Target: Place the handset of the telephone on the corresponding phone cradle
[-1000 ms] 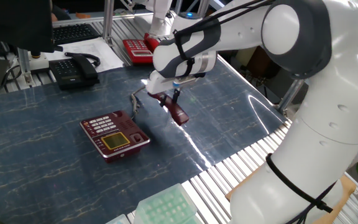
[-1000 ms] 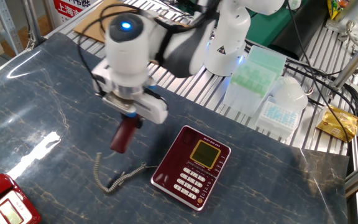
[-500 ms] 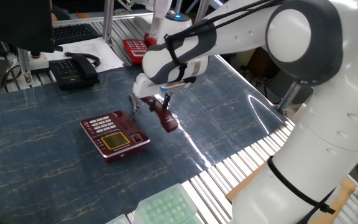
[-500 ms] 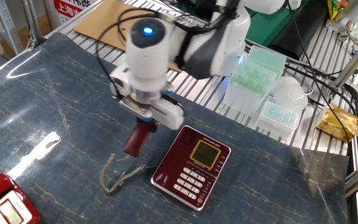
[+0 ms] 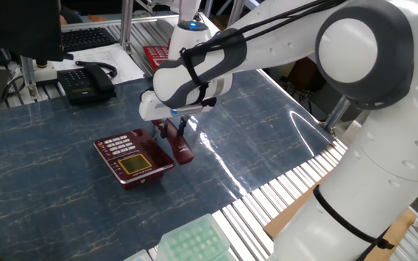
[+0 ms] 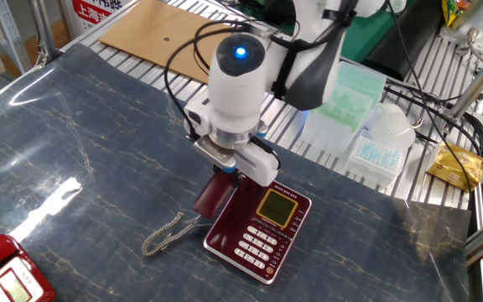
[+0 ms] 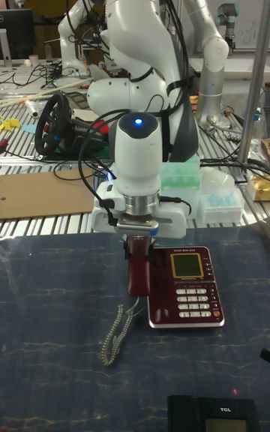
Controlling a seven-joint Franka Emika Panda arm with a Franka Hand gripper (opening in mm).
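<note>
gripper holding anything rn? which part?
Yes: the gripper holds the glossy dark red handset, jaws shut on its upper end; the lower end hangs beside the dark red telephone.

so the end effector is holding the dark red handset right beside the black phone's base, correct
Not quite. The end effector does hold the dark red handset, but beside the dark red phone base, as the other fixed view shows. The black phone sits far off in one fixed view.

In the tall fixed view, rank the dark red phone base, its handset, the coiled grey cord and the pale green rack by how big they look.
1. phone base
2. pale green rack, though it stands farther back and the arm hides part of it, so unsure against the base
3. handset, partly hidden by the gripper
4. coiled grey cord
</note>
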